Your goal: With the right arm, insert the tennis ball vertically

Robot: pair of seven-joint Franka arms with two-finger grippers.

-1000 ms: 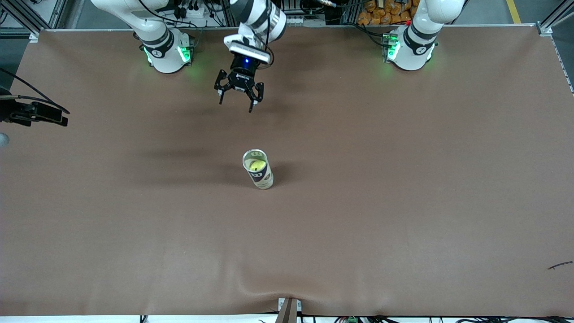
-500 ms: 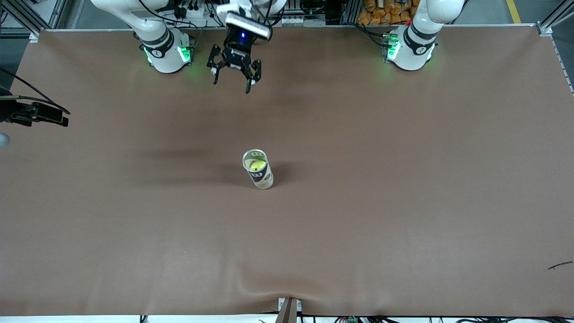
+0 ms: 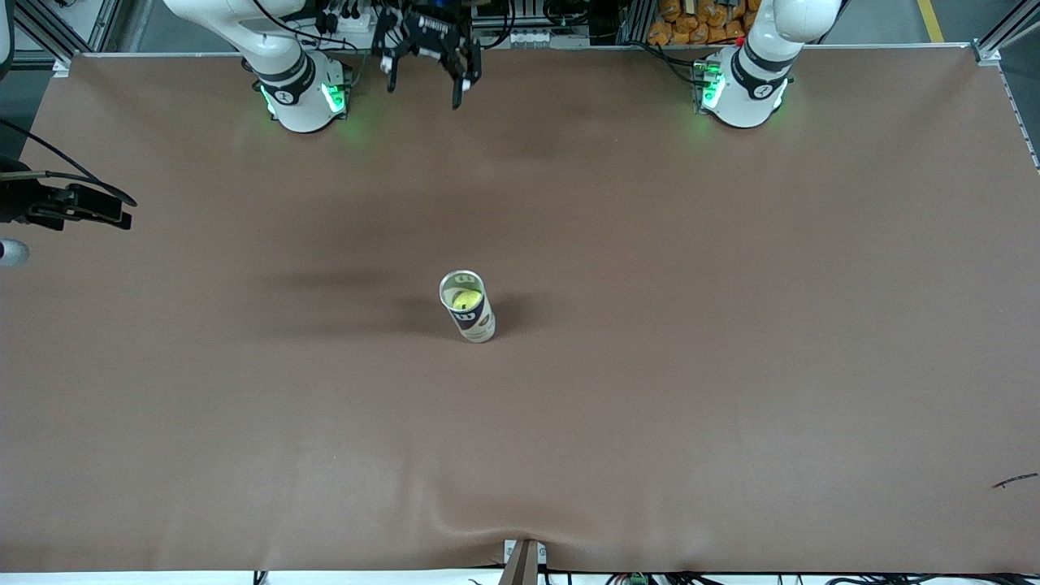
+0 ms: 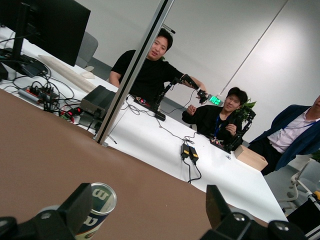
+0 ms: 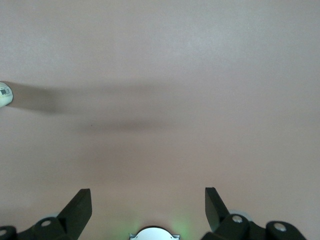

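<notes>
With the tennis ball [image 3: 464,300] left in the can [image 3: 468,306], the left gripper [image 3: 428,55] has been pulled far away from it, jaws spread and empty, so the job looks done.

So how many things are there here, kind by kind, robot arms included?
Robot arms: 2, right arm and left arm
End effectors: 2, both open: left end effector over the table edge by the arm bases, right end effector over the table
Upright tube: 1
Tennis ball: 1, inside the tube
Total: 6
</notes>
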